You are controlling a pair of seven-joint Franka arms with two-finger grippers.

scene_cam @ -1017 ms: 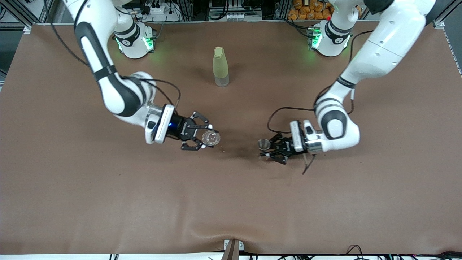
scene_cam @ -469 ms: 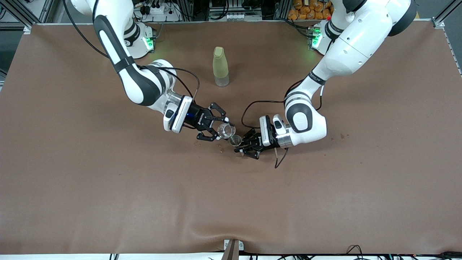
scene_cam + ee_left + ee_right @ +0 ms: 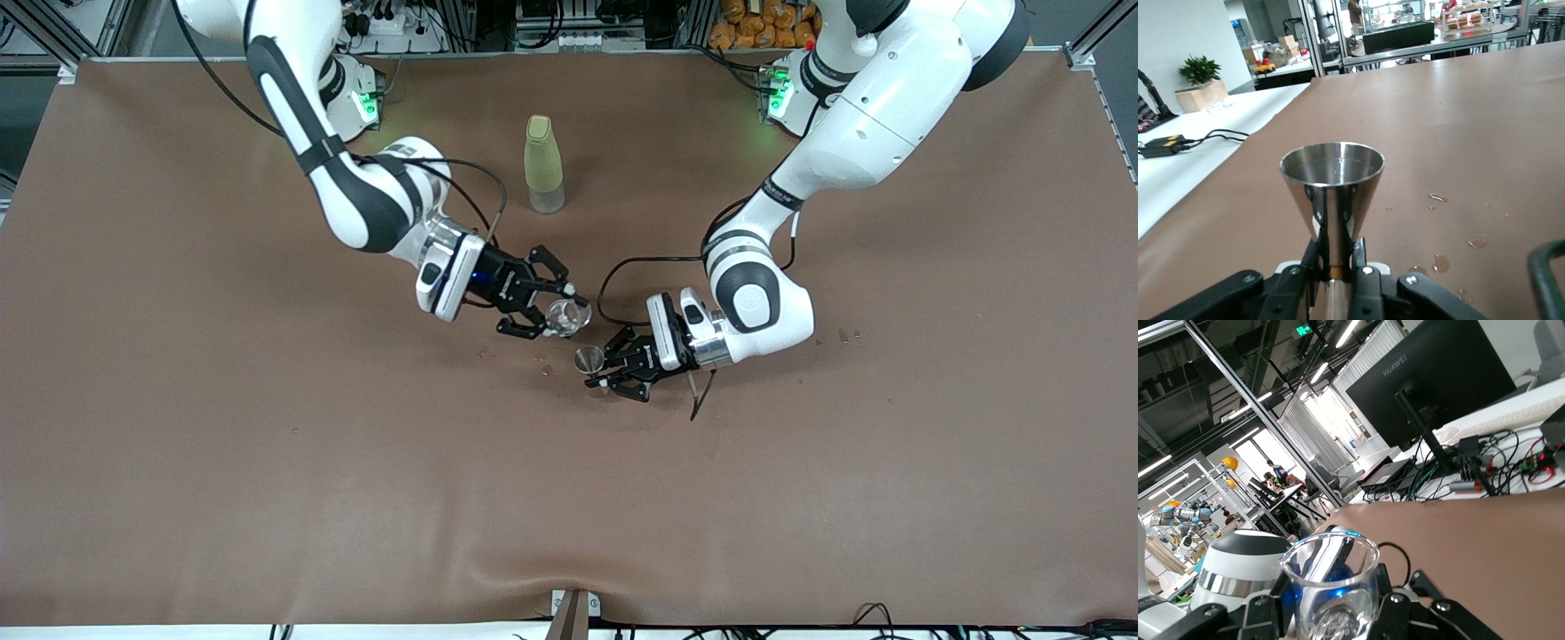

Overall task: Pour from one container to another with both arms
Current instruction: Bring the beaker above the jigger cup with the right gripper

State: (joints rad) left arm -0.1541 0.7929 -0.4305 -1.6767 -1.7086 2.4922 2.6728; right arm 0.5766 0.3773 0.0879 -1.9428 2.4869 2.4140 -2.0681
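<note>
White arms (image 3: 853, 133) with black bands, black cables, green-lit bases (image 3: 356, 102); the tiny markings seem unreadable.

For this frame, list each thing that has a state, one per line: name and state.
Glass beaker: held in the right claw, tipped toward the jigger.
Jigger: upright, gripped at its waist by the left claw, liquid inside.
Bottle: standing upright, capped, nobody touching it.
Table cover: wet with scattered drops near the jigger.
</note>
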